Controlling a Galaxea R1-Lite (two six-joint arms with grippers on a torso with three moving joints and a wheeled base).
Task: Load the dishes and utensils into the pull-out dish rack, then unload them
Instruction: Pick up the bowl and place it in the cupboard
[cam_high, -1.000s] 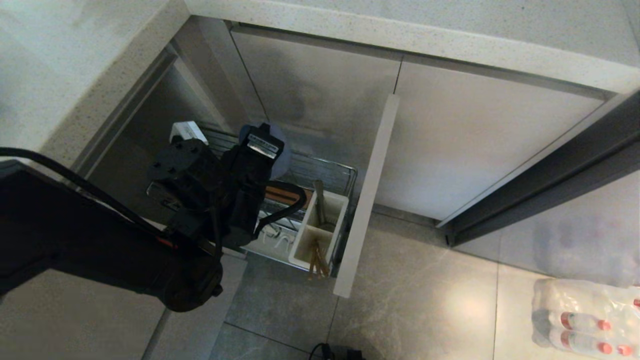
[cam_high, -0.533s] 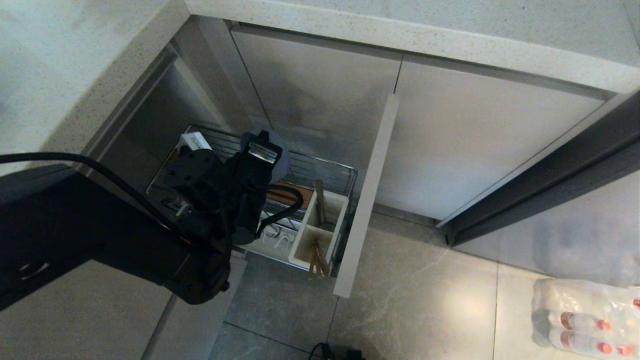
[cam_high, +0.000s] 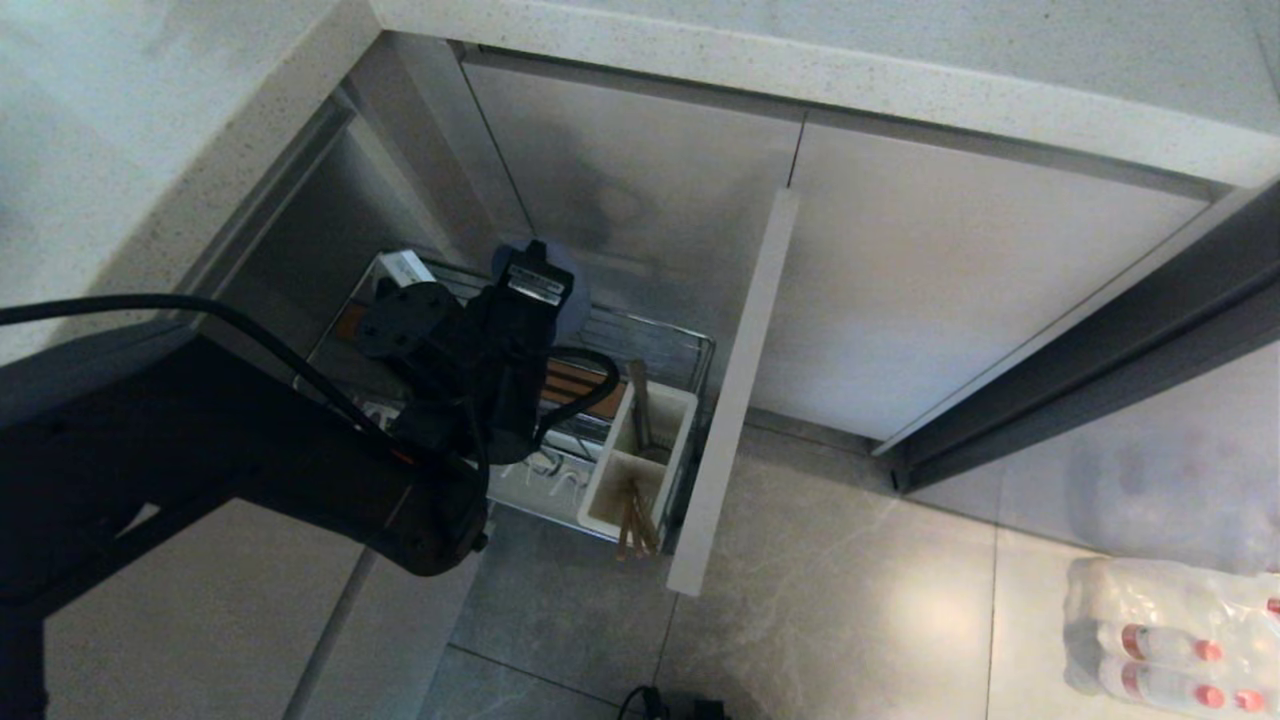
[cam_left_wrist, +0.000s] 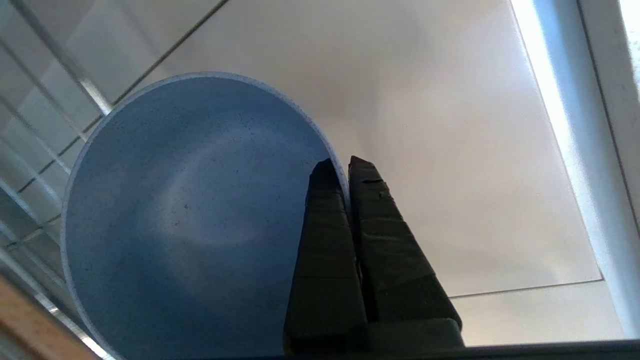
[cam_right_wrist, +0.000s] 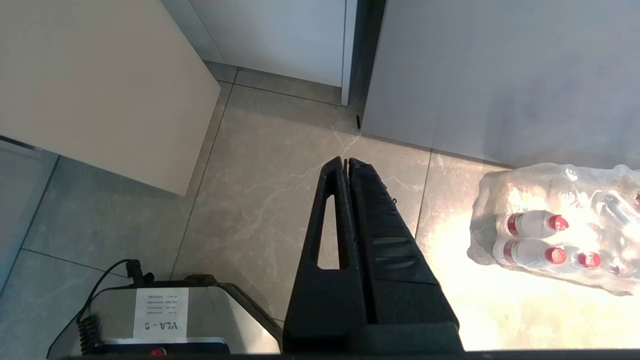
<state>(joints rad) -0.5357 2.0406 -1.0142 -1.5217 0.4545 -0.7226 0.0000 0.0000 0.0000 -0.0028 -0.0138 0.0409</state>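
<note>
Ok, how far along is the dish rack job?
Done: the fork and chopsticks stand in the white caddy of the pulled-out rack. In hand: the left claw is shut on the rim of a blue dish above the rack; going in or coming out, I cannot tell. Left: no other dish is in view. The right claw hangs shut over the floor.

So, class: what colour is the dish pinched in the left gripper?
Matte blue dish; the left wrist view shows it best.
</note>
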